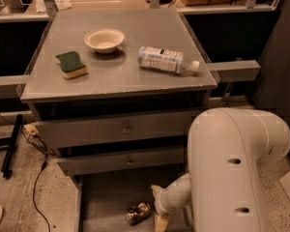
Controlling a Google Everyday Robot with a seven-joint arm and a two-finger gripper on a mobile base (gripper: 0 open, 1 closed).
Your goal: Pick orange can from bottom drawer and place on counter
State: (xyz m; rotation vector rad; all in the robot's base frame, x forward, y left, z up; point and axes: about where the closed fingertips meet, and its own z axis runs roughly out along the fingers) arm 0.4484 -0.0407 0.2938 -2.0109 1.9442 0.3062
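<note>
The orange can [138,212] lies on its side on the floor of the pulled-out bottom drawer [106,195], near its front. My gripper [155,208] reaches down into the drawer just right of the can, open, with one finger behind and one in front of the can's right end. Whether it touches the can I cannot tell. The counter [125,76] is the grey top of the cabinet above. My large white arm housing fills the lower right and hides the drawer's right side.
On the counter lie a white bowl [104,39], a green and yellow sponge [71,64] and a clear bottle with a white label [164,60] on its side. Two upper drawers [125,128] are shut. A cable [36,182] runs over the floor at left.
</note>
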